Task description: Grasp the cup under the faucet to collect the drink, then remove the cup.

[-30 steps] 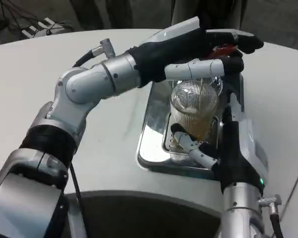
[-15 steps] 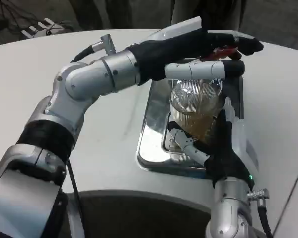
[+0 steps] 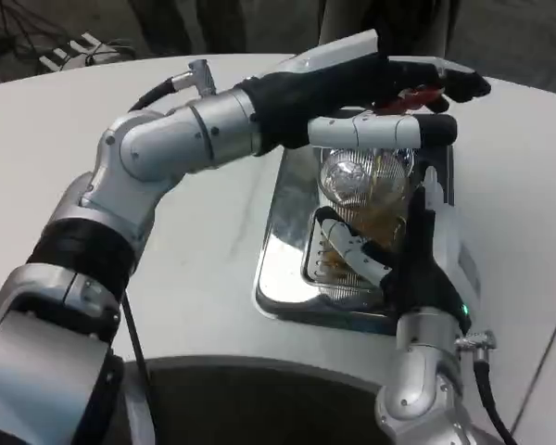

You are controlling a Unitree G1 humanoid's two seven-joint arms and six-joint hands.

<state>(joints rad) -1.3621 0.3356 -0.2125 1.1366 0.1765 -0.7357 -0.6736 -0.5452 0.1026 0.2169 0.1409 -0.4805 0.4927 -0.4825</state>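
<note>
Over the past second the cup (image 3: 363, 190), part-filled with amber drink and grasped by the right hand (image 3: 417, 255), has remained under the tap, while the left hand (image 3: 371, 93) stays pressed on the faucet (image 3: 417, 95).

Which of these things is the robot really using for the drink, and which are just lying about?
In use:
- cup, clear, with amber drink in it
- right hand, holding the cup
- left hand, on the red faucet handle
- metal drip tray under the cup

Lying about:
- cables and plug strip beyond the table
</note>
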